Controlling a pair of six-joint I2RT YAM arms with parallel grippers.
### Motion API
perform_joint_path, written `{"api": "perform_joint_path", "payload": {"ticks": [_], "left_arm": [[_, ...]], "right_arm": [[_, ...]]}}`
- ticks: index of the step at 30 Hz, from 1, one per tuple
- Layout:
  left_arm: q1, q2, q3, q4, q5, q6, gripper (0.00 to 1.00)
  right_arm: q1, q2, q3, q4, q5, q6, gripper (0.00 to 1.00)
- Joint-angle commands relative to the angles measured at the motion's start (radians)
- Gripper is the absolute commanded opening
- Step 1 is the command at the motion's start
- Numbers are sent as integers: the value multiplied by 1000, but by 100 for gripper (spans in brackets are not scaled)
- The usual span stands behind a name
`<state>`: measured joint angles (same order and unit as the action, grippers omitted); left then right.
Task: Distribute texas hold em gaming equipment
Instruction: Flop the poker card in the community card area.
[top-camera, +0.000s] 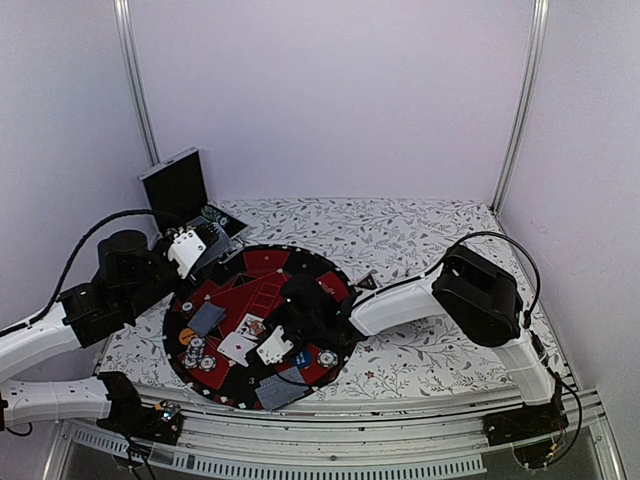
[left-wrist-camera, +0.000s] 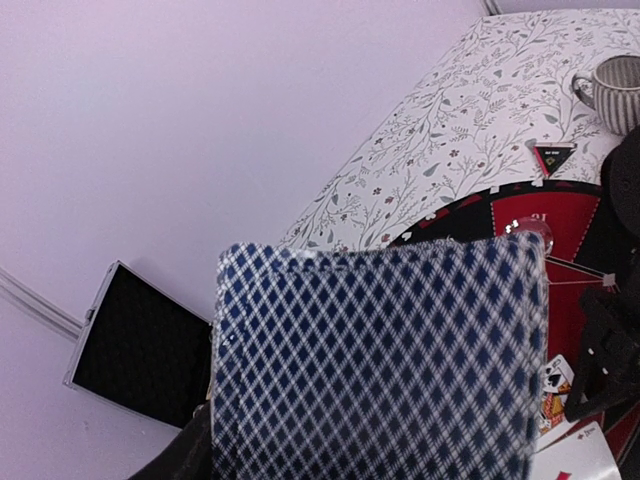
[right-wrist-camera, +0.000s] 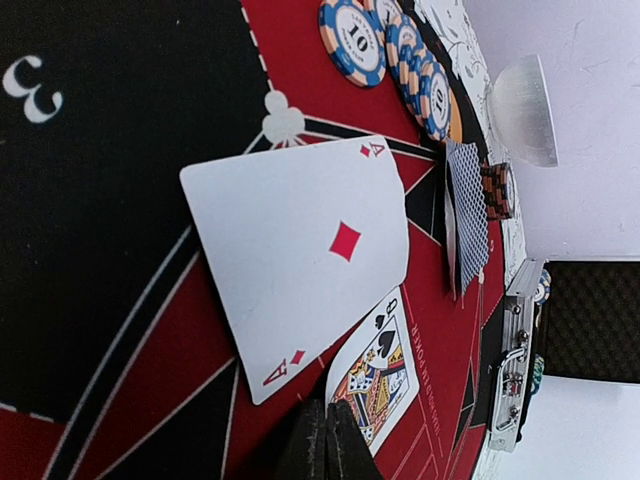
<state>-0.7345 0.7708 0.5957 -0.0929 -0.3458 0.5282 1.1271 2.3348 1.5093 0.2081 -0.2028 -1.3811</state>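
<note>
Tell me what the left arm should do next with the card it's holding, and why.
Probably carry the blue-backed card in the left gripper over the round mat and set it on a bare spot; it hangs near the black case, at the mat's edge.

On the mat the ace lies against the queen, chips near them, the case behind the mat.

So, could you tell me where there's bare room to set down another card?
Free: the floral cloth between mat and back wall, and the mat's far red panels. Crowded: its near-left, with cards, chips and the right gripper.
</note>
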Motion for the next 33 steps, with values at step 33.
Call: {"api": "perform_joint_path", "payload": {"ticks": [33], "left_arm": [[17, -4, 27, 18, 22, -12, 54]], "right_arm": [[26, -16, 25, -59, -7, -68, 11]]}}
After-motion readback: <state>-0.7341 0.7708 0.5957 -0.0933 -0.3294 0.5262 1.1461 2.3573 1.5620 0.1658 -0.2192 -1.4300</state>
